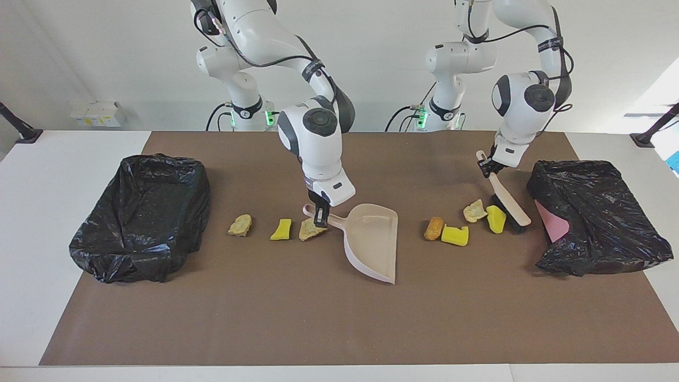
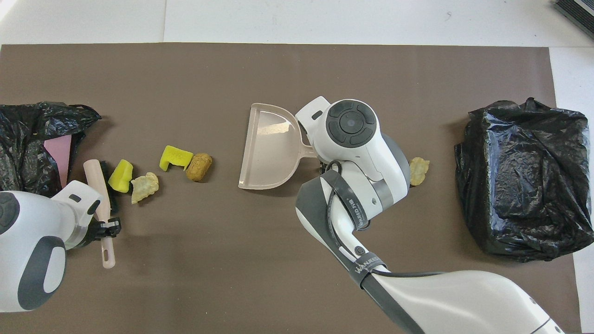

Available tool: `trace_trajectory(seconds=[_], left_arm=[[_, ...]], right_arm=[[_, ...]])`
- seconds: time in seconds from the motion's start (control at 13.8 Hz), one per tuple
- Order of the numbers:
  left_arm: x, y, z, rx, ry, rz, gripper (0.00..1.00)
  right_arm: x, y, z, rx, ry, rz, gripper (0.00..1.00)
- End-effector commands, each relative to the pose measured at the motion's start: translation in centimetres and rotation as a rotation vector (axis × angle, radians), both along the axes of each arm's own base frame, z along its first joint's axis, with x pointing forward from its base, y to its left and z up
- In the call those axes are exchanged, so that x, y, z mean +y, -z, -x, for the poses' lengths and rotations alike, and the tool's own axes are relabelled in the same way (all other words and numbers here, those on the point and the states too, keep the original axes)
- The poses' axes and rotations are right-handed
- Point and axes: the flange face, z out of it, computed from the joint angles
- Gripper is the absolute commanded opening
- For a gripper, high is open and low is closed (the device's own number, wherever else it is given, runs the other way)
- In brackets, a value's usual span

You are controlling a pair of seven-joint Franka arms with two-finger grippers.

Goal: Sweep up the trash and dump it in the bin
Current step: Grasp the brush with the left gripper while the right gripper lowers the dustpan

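A: Left gripper (image 1: 486, 165) is clamped on the beige-handled, black-bristled brush (image 1: 508, 203), bristles down beside four bits of trash (image 1: 455, 235) near the black-bagged bin (image 1: 602, 217). How will they handle?

B: Likely light; the sponge chunks soft, the lumps prone to roll. Push them, don't pinch.

A: Right gripper (image 1: 320, 217)?

B: Closed on the beige plastic dustpan (image 1: 373, 240) by its handle; three more bits (image 1: 279, 228) lie toward the other bin (image 1: 143, 215).

The facing camera sits high across the table and looks toward both robot bases, covering the whole brown mat (image 1: 339, 318). The overhead camera sits above the robots' end and looks steeply down and forward. Both views share the mat (image 2: 297, 69), rotated half a turn.
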Motion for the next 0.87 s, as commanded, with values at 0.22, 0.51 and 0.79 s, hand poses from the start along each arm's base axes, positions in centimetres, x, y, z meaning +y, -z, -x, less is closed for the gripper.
trace_trajectory(seconds=[0.22,0.51,0.79], left_arm=[[-0.8,0.4,-0.6,0.003,-0.004,-0.013,0.0],[-4.7,0.3,-0.5,0.0,0.062,0.007,0.0],[-6.8,0.3,-0.2,0.038,0.087,0.027,0.0]], right_arm=[[1.3,2.3,0.8,0.03,-0.087,0.009,0.11],[1.2,2.4,1.0,0.045,-0.088,0.014,0.25],[1.2,2.1,1.0,0.047,-0.087,0.013,0.32]])
